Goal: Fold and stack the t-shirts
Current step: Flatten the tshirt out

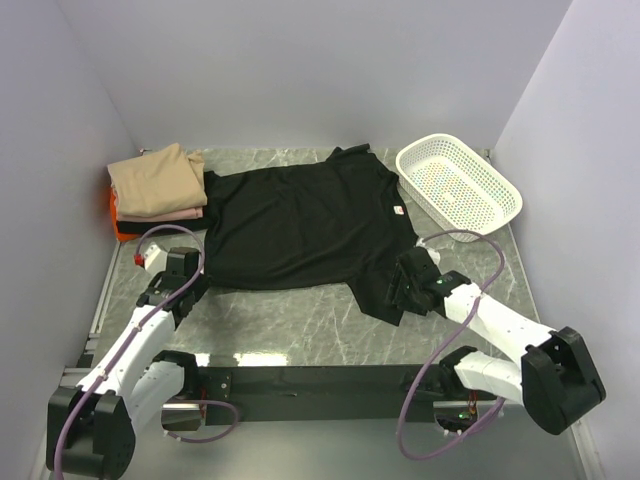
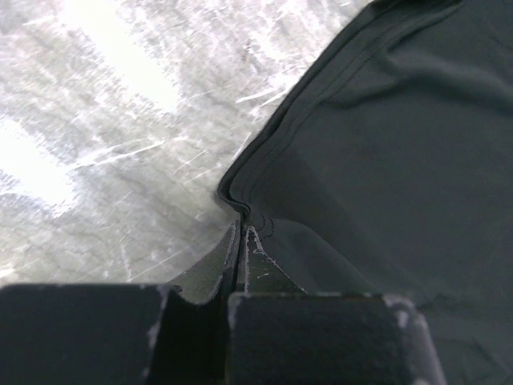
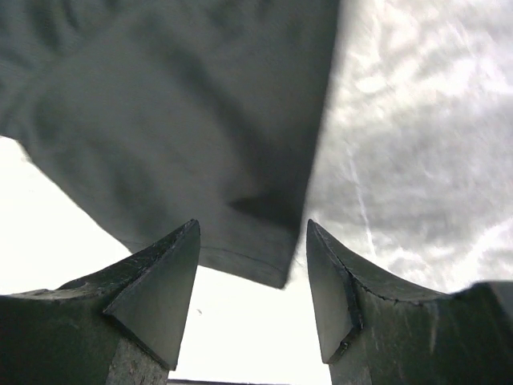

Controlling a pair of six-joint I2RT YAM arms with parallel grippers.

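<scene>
A plain black t-shirt (image 1: pixel 300 220) lies spread flat on the marble table, its pinkish neck label (image 1: pixel 397 211) to the right. My left gripper (image 1: pixel 190 262) is shut on the shirt's hem corner; in the left wrist view the closed fingertips (image 2: pixel 243 233) pinch the folded hem edge (image 2: pixel 264 160). My right gripper (image 1: pixel 405 283) is open over the near sleeve. In the right wrist view the sleeve corner (image 3: pixel 264 257) lies between the spread fingers (image 3: pixel 252 241), not gripped. A stack of folded tees stands at the back left: tan (image 1: pixel 155 180) on top, pale pink (image 1: pixel 170 214) below, orange (image 1: pixel 122 225) at the bottom.
A white perforated basket (image 1: pixel 412 165) stands at the back right, just beyond the shirt's far sleeve. Grey walls close in the table on three sides. Bare marble (image 1: pixel 280 320) shows between the shirt and the arm bases.
</scene>
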